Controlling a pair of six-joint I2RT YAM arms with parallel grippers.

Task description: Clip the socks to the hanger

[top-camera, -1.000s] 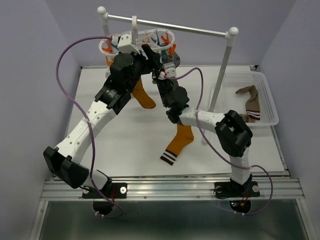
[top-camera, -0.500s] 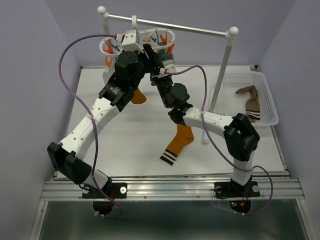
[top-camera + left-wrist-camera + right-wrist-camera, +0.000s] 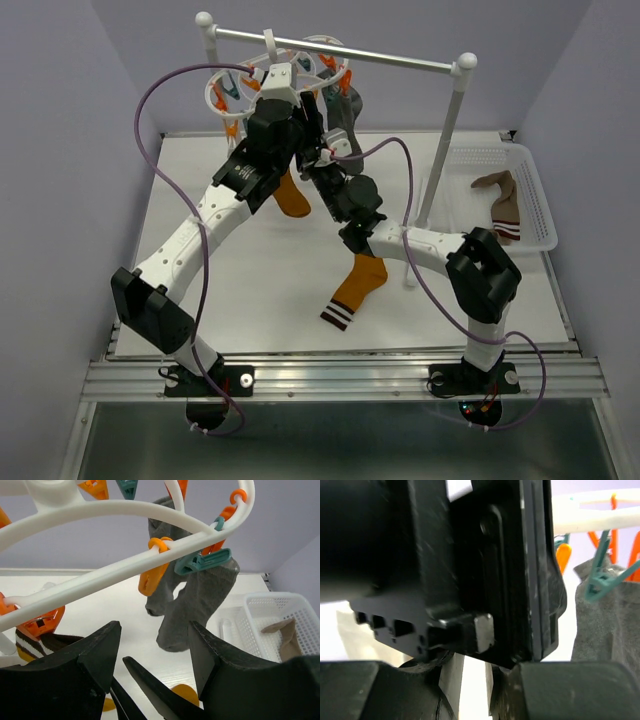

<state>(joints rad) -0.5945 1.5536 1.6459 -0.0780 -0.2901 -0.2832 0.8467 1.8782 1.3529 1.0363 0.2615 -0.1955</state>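
Left arm (image 3: 200, 225), right arm (image 3: 425, 240) raised, wrists close together — left fingers (image 3: 97, 655) spread; right fingers (image 3: 570, 690) state unclear.

Both arms reach up under the hanger (image 3: 213, 92), which hooks over the rail (image 3: 390, 58). The left pincer (image 3: 303, 108) and right pincer (image 3: 322, 143) crowd close together there, their jaws too buried to judge. Just right of them a grey sock (image 3: 340, 112) hangs from the ring. Under the left pincer a mustard sock (image 3: 291, 196) dangles. Well below the right pincer a striped-cuff sock (image 3: 355, 290) lies on the table (image 3: 250, 280). Far off to the right of both pincers, a basket (image 3: 537, 190) holds a brown sock (image 3: 500, 200).
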